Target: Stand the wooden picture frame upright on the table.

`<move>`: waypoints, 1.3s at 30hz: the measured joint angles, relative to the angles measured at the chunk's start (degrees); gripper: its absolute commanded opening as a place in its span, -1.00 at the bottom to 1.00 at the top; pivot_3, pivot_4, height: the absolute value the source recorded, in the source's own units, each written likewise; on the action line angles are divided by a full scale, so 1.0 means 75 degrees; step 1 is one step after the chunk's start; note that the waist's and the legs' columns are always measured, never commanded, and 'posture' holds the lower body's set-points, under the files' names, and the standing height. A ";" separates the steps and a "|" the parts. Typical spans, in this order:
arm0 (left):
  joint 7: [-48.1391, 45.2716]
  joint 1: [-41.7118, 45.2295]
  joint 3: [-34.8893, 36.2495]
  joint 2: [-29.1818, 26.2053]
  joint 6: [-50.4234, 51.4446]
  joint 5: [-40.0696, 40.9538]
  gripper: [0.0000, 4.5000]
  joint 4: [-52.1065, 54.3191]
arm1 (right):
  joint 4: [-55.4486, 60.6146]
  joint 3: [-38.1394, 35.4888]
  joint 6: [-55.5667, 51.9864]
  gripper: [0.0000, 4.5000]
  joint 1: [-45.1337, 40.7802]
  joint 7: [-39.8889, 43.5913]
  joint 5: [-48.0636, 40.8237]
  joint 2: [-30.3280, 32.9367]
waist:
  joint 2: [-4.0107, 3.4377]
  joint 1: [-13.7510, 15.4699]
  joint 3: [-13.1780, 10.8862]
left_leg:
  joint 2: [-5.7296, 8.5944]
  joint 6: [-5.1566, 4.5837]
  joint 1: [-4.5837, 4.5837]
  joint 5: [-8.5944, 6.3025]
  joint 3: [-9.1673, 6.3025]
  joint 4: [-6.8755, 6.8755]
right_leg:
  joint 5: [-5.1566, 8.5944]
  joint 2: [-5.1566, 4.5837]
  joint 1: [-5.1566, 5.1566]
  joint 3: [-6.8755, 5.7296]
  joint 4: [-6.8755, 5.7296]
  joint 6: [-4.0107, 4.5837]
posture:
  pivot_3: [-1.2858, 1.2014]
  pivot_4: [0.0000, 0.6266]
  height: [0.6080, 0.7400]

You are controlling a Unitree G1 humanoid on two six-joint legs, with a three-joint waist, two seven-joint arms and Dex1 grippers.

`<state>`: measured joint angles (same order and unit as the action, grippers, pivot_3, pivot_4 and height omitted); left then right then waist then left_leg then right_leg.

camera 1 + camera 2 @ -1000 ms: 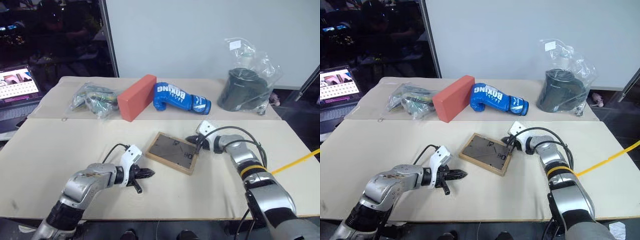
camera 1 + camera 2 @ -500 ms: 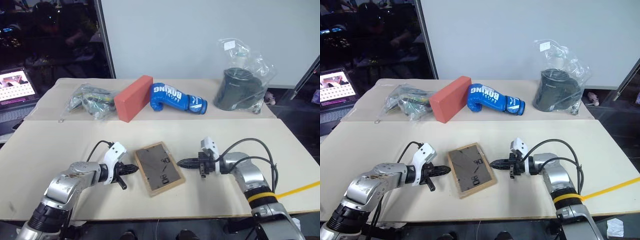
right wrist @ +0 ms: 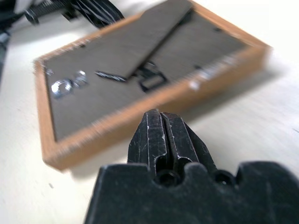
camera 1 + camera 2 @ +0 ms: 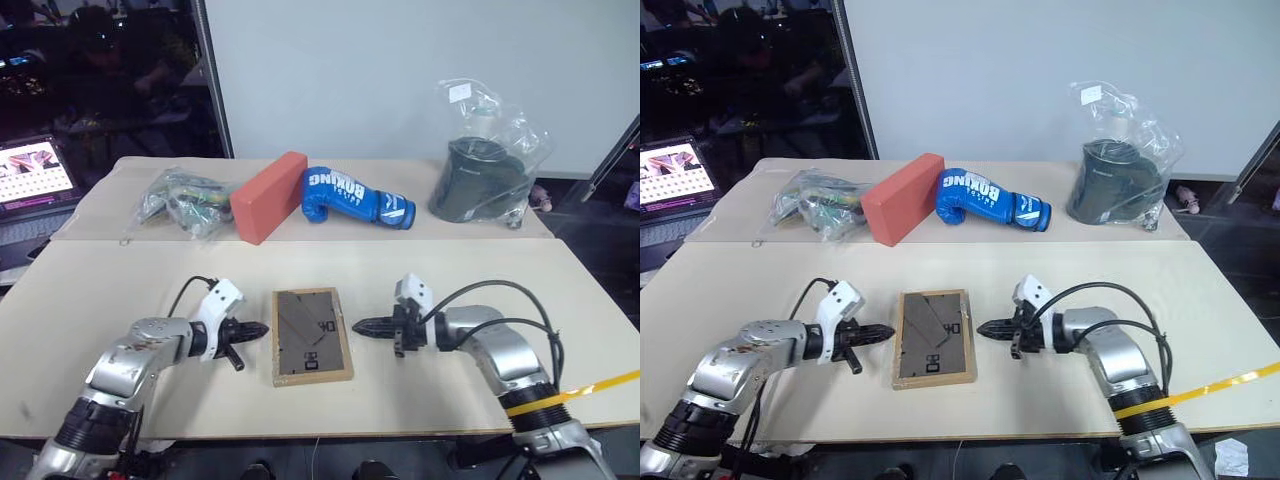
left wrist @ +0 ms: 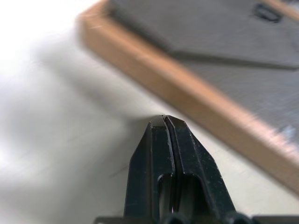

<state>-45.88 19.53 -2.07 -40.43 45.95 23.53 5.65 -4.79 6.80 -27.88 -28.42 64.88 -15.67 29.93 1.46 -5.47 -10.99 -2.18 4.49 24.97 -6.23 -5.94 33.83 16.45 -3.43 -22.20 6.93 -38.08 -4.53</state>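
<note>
The wooden picture frame (image 4: 312,336) lies flat on the table (image 4: 120,290), its dark back board with the folded stand facing up. My left gripper (image 4: 262,329) is shut and points at the frame's left edge from a short gap away. My right gripper (image 4: 357,326) is shut too, its tip a small gap off the frame's right edge. The left wrist view shows shut fingertips (image 5: 164,122) just short of the light-wood rim (image 5: 201,98). The right wrist view shows shut fingertips (image 3: 160,116) near the frame (image 3: 135,56), with the other gripper beyond it.
Along the table's far side lie a plastic bag of items (image 4: 185,197), an orange-red block (image 4: 270,195), a blue boxing glove (image 4: 355,197) and a dark object in a clear bag (image 4: 485,180). A lit laptop (image 4: 35,180) stands at far left. A seam crosses the table.
The frame has slid towards me and turned from slanted to square with the table edge. My left gripper moved left, off the frame. My right gripper pulled back from the frame's far corner to its right side.
</note>
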 measured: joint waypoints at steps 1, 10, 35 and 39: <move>0.0080 -0.0003 0.0156 0.0004 0.0194 0.0081 -0.97 -0.0021 | 0.0008 -0.0116 -0.0044 -1.00 -0.0049 -0.0011 -0.0087 0.0022 | 0.0000 -0.0006 0.0000 | -0.0003 0.0000 0.0000 0.0000 0.0000 -0.0001 | 0.0001 0.0002 0.0000 -0.0001 0.0000 0.0001 | 0.03 -0.52 0.81; 0.0994 0.0052 0.2349 0.0855 0.5903 0.3783 0.26 0.0163 | 0.0199 -0.0120 0.0020 -1.00 -0.0334 0.0156 -0.0195 0.0163 | 0.0002 0.0007 -0.0001 | 0.0001 0.0000 0.0029 -0.0001 -0.0001 -0.0002 | 0.0012 -0.0004 -0.0011 -0.0007 0.0006 -0.0015 | 0.03 -0.52 0.81; 0.6139 0.0213 0.2435 0.2542 0.5979 0.8021 0.96 -0.0569 | 0.0737 0.0787 0.0321 -1.00 0.0398 -0.0054 0.0423 0.0371 | -0.0009 0.0498 0.0126 | 0.0025 0.0003 0.0016 -0.0002 -0.0001 0.0006 | 0.0003 -0.0018 0.0036 -0.0001 0.0071 -0.0021 | 0.03 -0.52 0.81; 0.6369 0.0164 0.2352 0.2460 0.5973 0.8337 0.48 -0.0761 | 0.0737 0.0786 0.0317 -1.00 0.0419 -0.0171 0.0423 0.0367 | -0.0008 0.0486 0.0126 | 0.0024 0.0004 0.0024 -0.0003 -0.0001 0.0000 | 0.0003 -0.0018 0.0022 0.0000 0.0070 -0.0020 | 0.03 -0.52 0.81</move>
<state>1.88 20.76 15.57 -21.98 90.75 86.06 -0.06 0.73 12.70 -25.51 -25.28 63.59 -12.50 32.69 1.40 -1.83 -10.04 -2.00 4.52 25.15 -6.26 -5.94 33.83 16.47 -3.56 -22.03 6.93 -37.55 -4.68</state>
